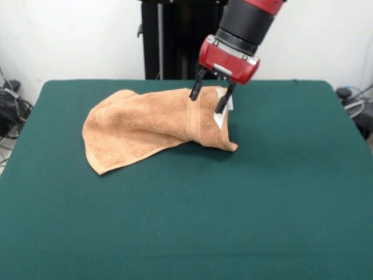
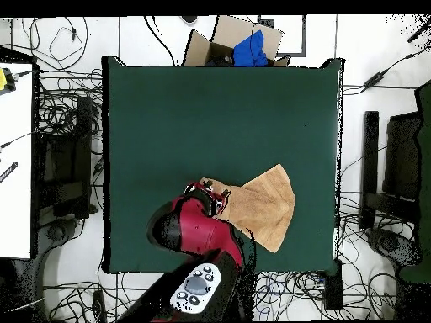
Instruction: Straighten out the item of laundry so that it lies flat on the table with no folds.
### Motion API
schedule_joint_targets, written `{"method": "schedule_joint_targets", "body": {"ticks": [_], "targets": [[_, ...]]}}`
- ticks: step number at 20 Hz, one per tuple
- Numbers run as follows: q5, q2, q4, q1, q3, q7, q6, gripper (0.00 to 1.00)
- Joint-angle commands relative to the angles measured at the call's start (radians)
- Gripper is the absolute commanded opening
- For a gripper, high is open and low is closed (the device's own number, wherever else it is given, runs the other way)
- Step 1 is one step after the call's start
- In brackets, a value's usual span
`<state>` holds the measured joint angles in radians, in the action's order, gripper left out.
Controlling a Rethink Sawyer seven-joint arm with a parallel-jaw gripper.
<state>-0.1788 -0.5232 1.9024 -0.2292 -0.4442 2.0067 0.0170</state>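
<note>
In the front view, one peach-orange towel (image 1: 152, 125) lies rumpled on the green table (image 1: 245, 204), toward the far side and left of centre. It is folded over itself, so its lower layer and part of its edges are hidden. A woven band runs across it near its right end, and a small white tag (image 1: 222, 116) shows at that end. The single gripper (image 1: 210, 97) comes down from above over the towel's right end; its two dark fingers (image 1: 196, 89) stand apart. Whether they touch the cloth is hard to tell. The arm's upper part is cut off by the top edge.

In the overhead view, the red arm covers much of the gripper (image 2: 212, 198), but its dark fingertips show at the towel's edge. The towel (image 2: 263, 206) spreads out from beneath the arm toward the table's (image 2: 219, 109) right edge, its near corner hidden. A cardboard box (image 2: 220, 40) holding blue cloth (image 2: 249, 49) sits beyond the table.
</note>
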Motion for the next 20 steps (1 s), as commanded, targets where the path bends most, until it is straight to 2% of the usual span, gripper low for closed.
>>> {"method": "schedule_joint_targets", "body": {"ticks": [1,8,12,20], "targets": [[0.001,0.011,0.080,0.039,0.185,0.199,0.037,1.00],[0.064,0.048,0.022,0.053,0.219,0.072,-0.082,1.00],[0.059,0.044,0.007,0.012,0.175,0.078,-0.118,1.00],[0.085,0.035,-0.023,0.005,0.139,0.048,-0.181,1.00]]}}
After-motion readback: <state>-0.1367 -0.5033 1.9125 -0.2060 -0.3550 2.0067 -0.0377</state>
